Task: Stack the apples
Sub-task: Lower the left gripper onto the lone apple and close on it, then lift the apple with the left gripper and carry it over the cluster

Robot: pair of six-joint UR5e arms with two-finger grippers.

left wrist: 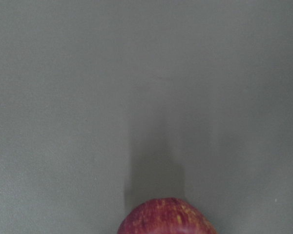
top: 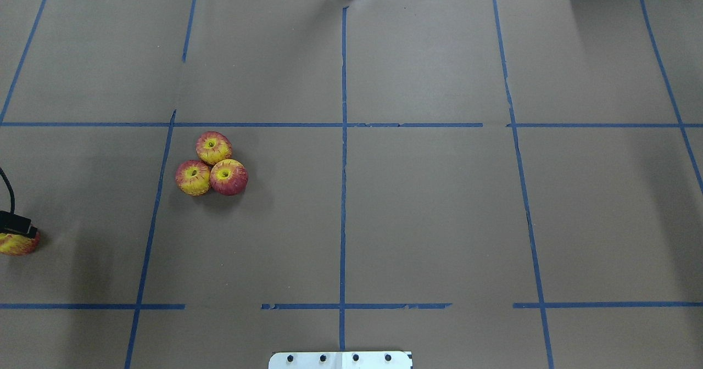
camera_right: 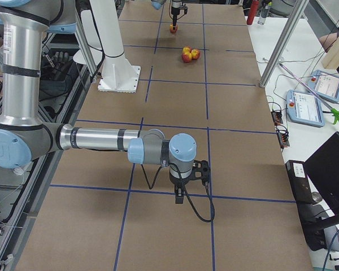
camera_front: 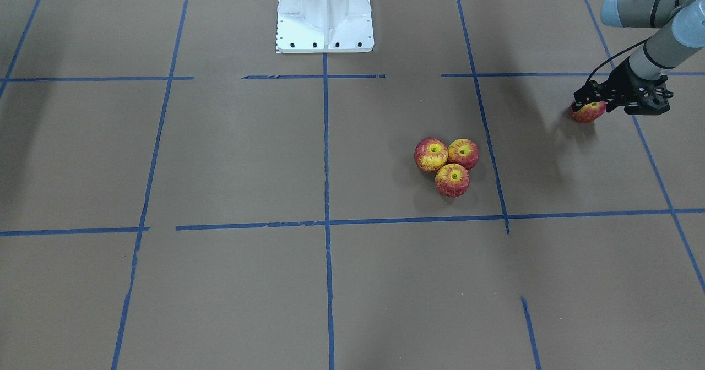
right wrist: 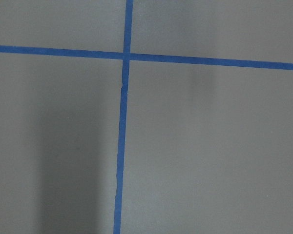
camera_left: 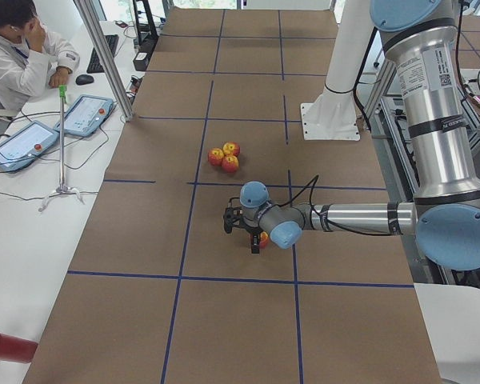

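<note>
Three apples [camera_front: 449,164], red streaked with yellow, stand touching in a tight triangle on the brown table; they also show in the overhead view [top: 211,164]. A fourth apple [camera_front: 587,112] lies apart from them, on my left side. My left gripper [camera_front: 591,103] stands over it with its jaws down on either side, still open, a little above table level. The left wrist view shows that apple's red top [left wrist: 167,217] at the bottom edge. My right gripper [camera_right: 180,196] points down over bare table; I cannot tell whether it is open.
Blue tape lines [camera_front: 326,139] divide the brown paper into squares. The robot's white base [camera_front: 325,12] stands at the table's robot side. An operator [camera_left: 20,48] sits at a side desk with tablets [camera_left: 84,116].
</note>
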